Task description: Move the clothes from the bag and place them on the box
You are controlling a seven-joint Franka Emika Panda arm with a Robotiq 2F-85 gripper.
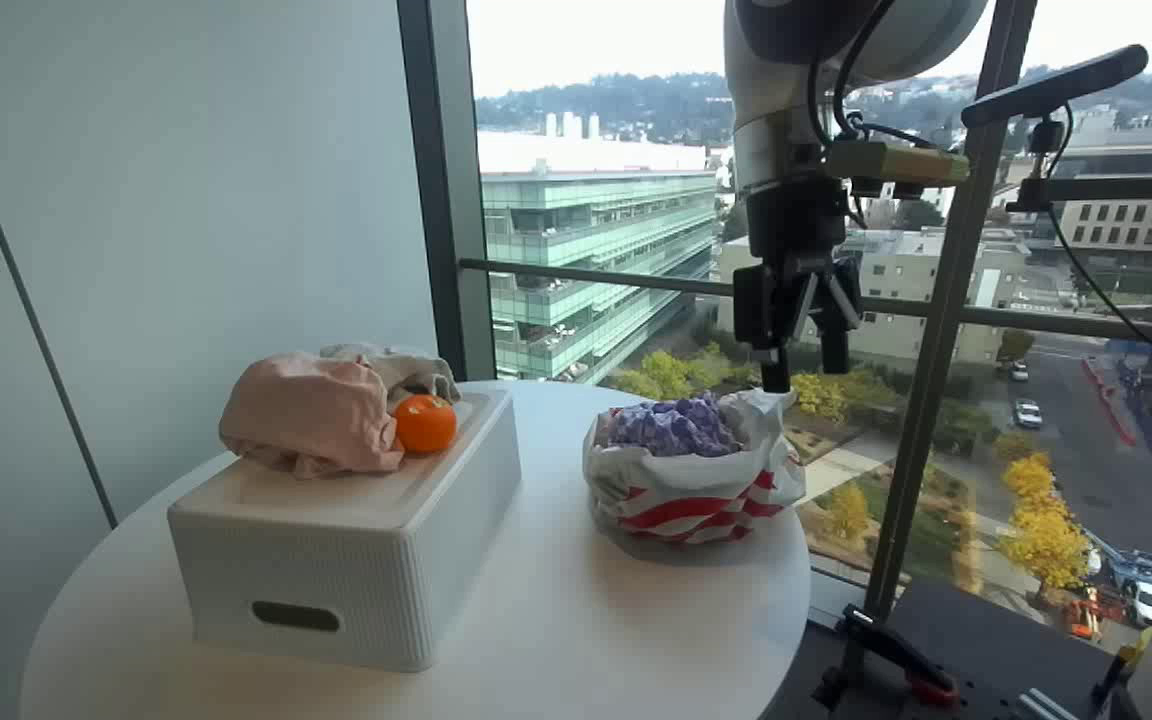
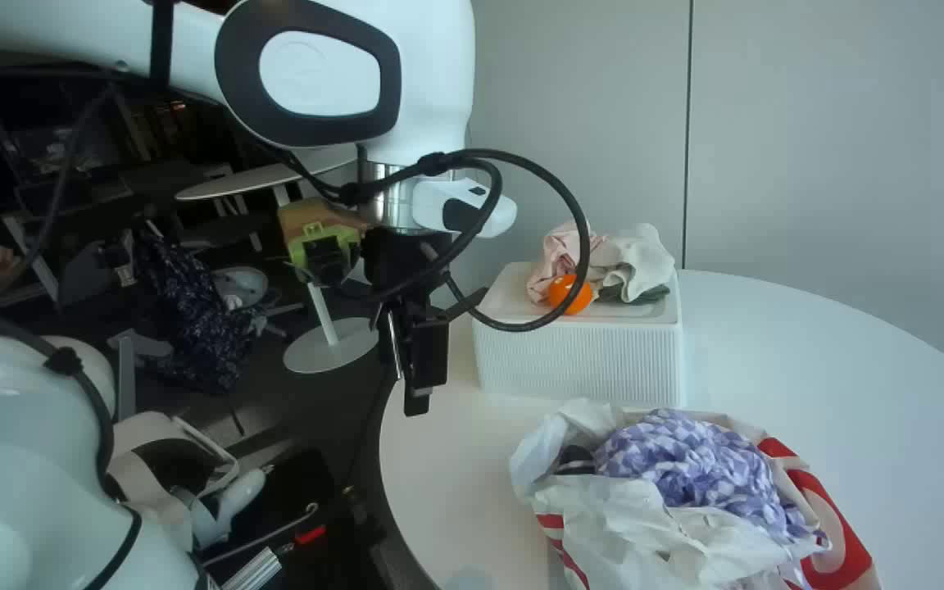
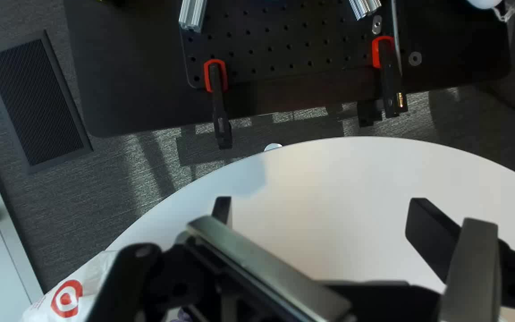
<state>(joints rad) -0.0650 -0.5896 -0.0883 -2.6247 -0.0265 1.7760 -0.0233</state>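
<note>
Wrist view gave you the gripper [image 3: 322,217] with its fingers standing wide apart, the white table [image 3: 351,179] showing through the gap. There the bag [image 3: 88,279] was cut off by the frame's lower edge and overlapped by the gripper body; its red target mark [image 3: 66,298] was legible. Both exterior views placed the purple checked cloth [image 1: 676,428] in the bag's mouth. A fingertip [image 1: 775,372] appeared to you right over the bag's rim in an exterior view, yet an exterior view put the gripper [image 2: 416,401] well to the side. That latter view cropped the bag's base and alone showed you a dark item [image 2: 575,460] inside, too covered to identify. A cable [image 2: 584,242] crossed before the box [image 2: 578,369]. On the box lay pink cloth [image 1: 311,410], pale cloth [image 2: 640,254] and an orange fruit [image 1: 426,423]. Beneath the pale cloth, a dark green piece [image 2: 632,293] was possibly fabric.
</note>
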